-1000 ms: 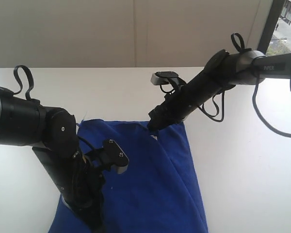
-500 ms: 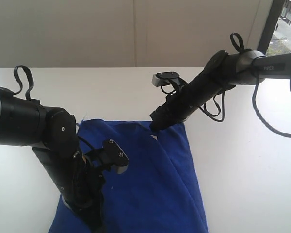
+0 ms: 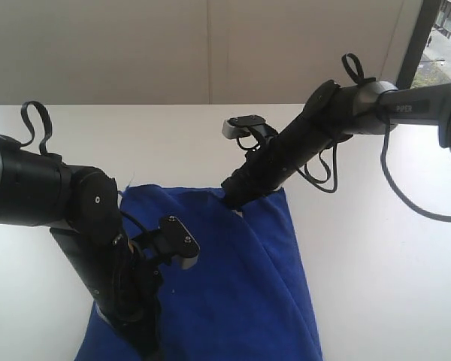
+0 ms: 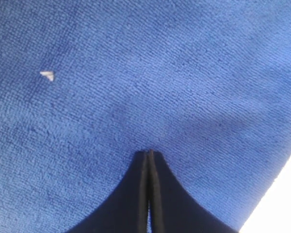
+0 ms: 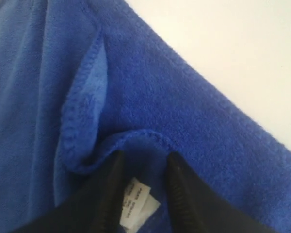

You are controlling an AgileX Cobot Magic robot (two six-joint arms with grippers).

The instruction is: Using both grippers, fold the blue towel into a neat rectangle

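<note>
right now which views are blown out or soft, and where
Exterior view: the white table glares and the left arm reads as a near-black silhouette. Left wrist view: the blue towel weave is crisp, the table corner is blown out, and the left fingers are featureless black. Right wrist view: the right fingers are soft and the label print is unreadable.

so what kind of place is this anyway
Likely an indoor robotics lab or office room: a plain white table, a bare pale wall behind it, and a window at the exterior view's right edge looking outdoors.
</note>
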